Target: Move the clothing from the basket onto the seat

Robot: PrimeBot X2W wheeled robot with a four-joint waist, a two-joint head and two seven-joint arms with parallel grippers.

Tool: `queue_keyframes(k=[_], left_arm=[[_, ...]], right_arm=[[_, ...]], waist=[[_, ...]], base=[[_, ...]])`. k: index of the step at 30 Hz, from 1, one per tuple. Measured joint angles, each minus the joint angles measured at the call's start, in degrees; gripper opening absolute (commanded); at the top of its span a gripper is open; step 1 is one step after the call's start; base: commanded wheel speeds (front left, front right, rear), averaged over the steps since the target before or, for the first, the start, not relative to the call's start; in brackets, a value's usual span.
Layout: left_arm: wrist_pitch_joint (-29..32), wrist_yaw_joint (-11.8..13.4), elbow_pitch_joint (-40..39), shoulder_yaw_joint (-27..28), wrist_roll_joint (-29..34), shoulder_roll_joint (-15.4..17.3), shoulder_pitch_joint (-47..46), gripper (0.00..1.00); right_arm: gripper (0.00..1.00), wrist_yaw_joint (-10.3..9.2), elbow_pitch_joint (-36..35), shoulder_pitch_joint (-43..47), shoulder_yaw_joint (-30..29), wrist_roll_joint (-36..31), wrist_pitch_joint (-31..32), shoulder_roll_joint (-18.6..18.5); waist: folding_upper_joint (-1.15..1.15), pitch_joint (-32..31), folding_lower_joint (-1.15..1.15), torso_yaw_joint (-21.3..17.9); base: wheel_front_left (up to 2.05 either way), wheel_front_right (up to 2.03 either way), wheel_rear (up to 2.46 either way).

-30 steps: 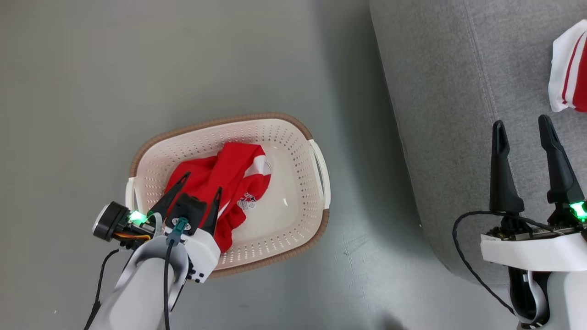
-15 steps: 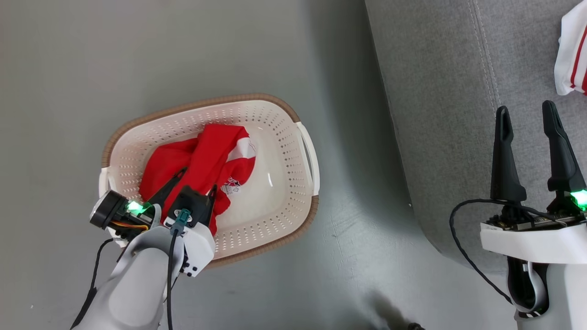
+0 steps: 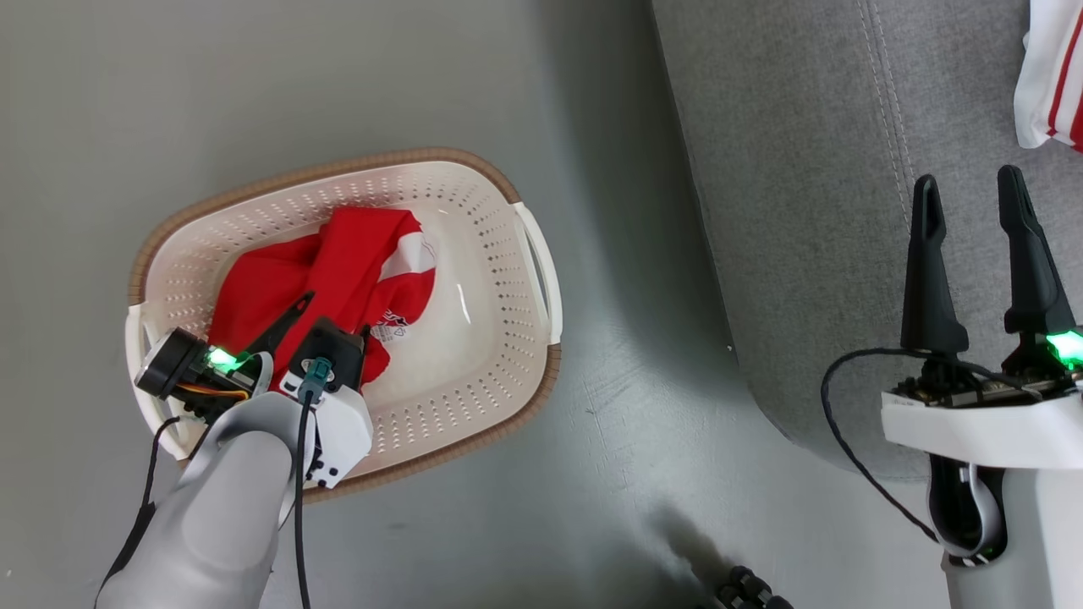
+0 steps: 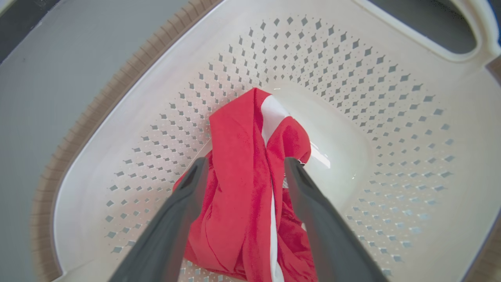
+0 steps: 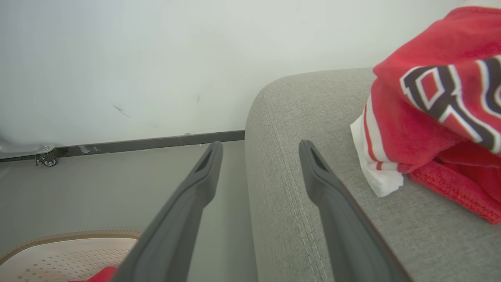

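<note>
One red jersey (image 3: 338, 262) with a white patch lies crumpled in the cream perforated basket (image 3: 499, 254) on the floor. My left gripper (image 3: 337, 315) reaches down into the basket. It is open, and its dark fingers (image 4: 188, 196) straddle a raised fold of that jersey (image 4: 242, 129) inside the basket. The second red jersey (image 5: 438, 117), with white striped trim and black lettering, rests on the grey seat (image 5: 305, 117) and shows at the seat's (image 3: 812, 169) far right as the jersey's white edge (image 3: 1049, 76). My right gripper (image 3: 968, 179) hovers open over the seat, holding nothing.
Grey floor surrounds the basket. The seat's rounded corner (image 3: 761, 397) lies between the basket and my right arm. A pale wall with a dark baseboard (image 5: 156, 143) and a small caster (image 5: 49, 160) stand beyond. A dark object (image 3: 749, 588) sits at the bottom edge.
The whole head picture has shifted left and up, so the camera moved. My left gripper has sunk deeper into the basket around the jersey's fold. The right gripper stays open.
</note>
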Motion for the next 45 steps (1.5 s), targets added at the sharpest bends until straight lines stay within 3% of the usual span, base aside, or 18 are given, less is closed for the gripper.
queue_keyframes(k=[17, 28, 45], left_arm=[[3.0, 0.6, 4.7, -1.0, 2.0, 1.3, -4.1, 1.0], [6.5, 4.7, 7.9, -0.4, 2.9, 2.0, -7.2, 1.0], [11.1, 6.7, 12.1, -1.6, 4.6, 1.6, -9.7, 1.0]], right_arm=[[1.0, 0.0, 1.7, -2.4, 1.6, 1.0, -0.5, 0.0], [1.0, 0.0, 3.0, -4.5, 2.5, 1.4, -0.6, 0.0], [1.0, 0.0, 3.4, -6.7, 3.6, 2.4, -0.6, 0.0]], waist=[[0.0, 3.8, 0.0, -2.9], [0.0, 5.6, 0.0, -3.8], [0.0, 7.2, 0.0, -5.2]], base=[[0.0, 0.0, 0.0], [0.0, 0.0, 0.0], [0.0, 0.0, 0.0]])
